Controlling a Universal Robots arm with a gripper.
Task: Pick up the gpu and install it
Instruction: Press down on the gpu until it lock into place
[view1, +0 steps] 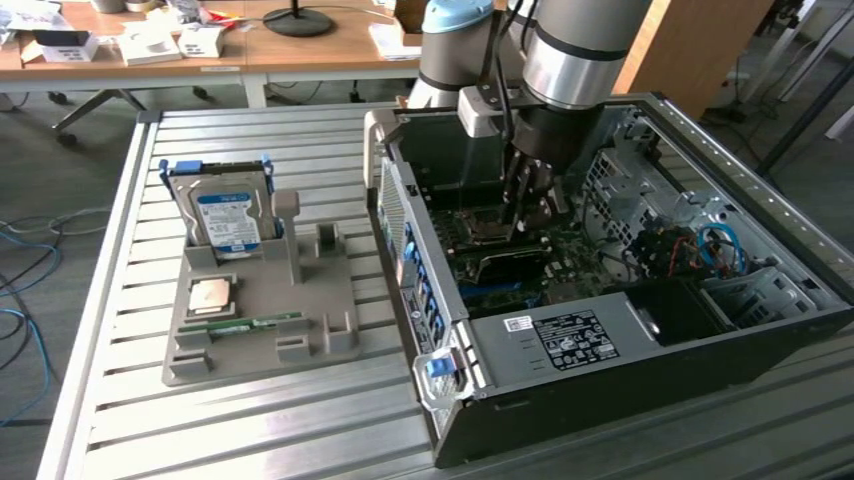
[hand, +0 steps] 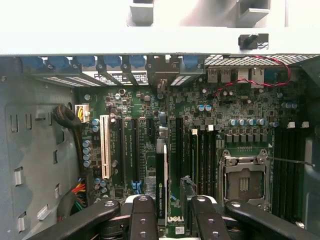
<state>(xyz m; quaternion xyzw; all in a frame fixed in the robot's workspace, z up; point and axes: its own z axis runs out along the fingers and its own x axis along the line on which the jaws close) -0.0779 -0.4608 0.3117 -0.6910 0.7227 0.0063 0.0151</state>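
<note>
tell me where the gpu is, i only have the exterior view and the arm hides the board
Observer: In the wrist view the gpu stands on edge right at the gripper, over the motherboard.
Operator: which slot is it near
Observer: It runs parallel to the expansion slots, between the white slot and the cpu socket, with black slots separating it from the white one.
Operator: any cable across it
Observer: None crosses it. A red wire loops by the rear ports, well away from the card.
</note>
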